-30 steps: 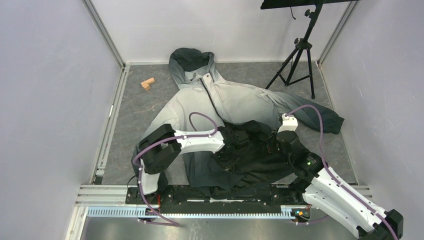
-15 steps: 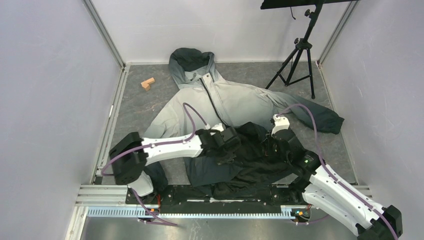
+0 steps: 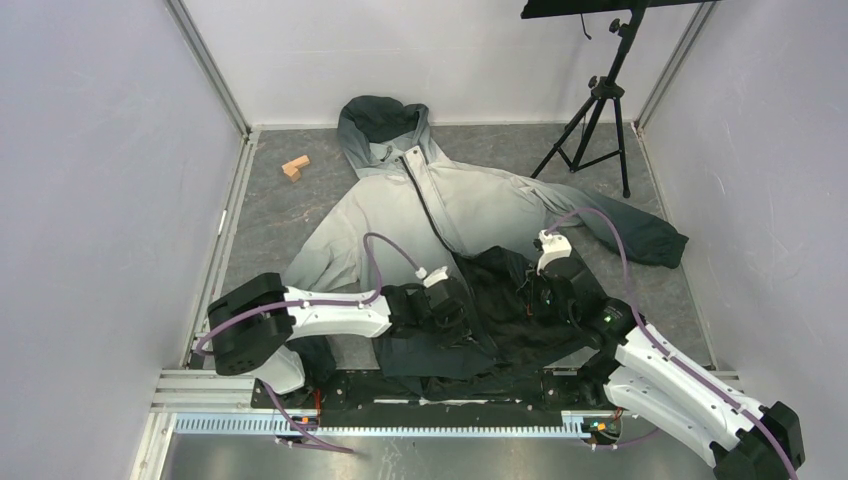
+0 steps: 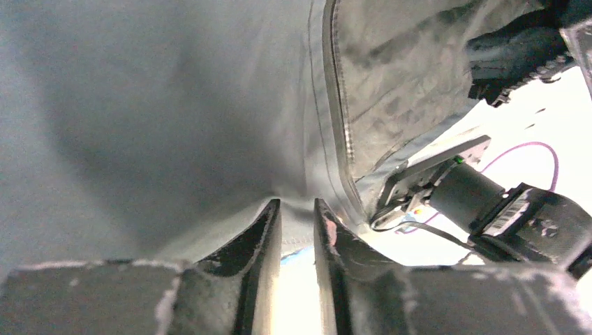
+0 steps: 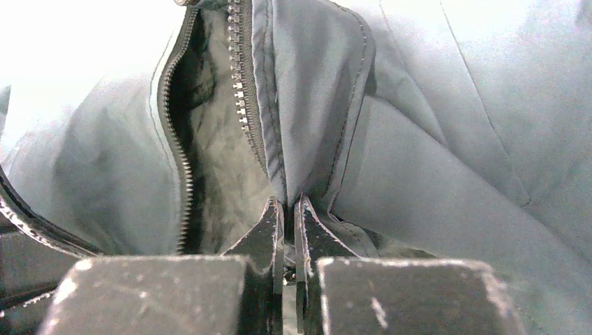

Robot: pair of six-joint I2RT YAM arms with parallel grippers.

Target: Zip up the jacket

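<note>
The jacket (image 3: 470, 205) lies flat, dark hood at the far end and charcoal hem bunched between the arms. Its zipper (image 3: 432, 205) is closed at the chest and parted lower down. My left gripper (image 3: 458, 300) rests on the dark hem. In the left wrist view the left gripper (image 4: 297, 206) stands open by a narrow gap, with a stitched edge of the jacket (image 4: 174, 118) lying across its tips. My right gripper (image 3: 545, 290) is right of it. The right gripper (image 5: 290, 204) is shut on the jacket's front edge, beside the loose zipper teeth (image 5: 241, 91).
A small wooden block (image 3: 294, 168) lies on the floor at the far left. A black tripod (image 3: 592, 120) stands at the far right. Grey walls close in both sides, and a metal rail (image 3: 400, 420) runs along the near edge. The right arm (image 4: 489, 202) shows beside the left fingers.
The left arm has drawn back toward the near left, its elbow swinging left, and its jaws have parted from shut. The right gripper has shifted slightly left and nearer, still pinching fabric.
</note>
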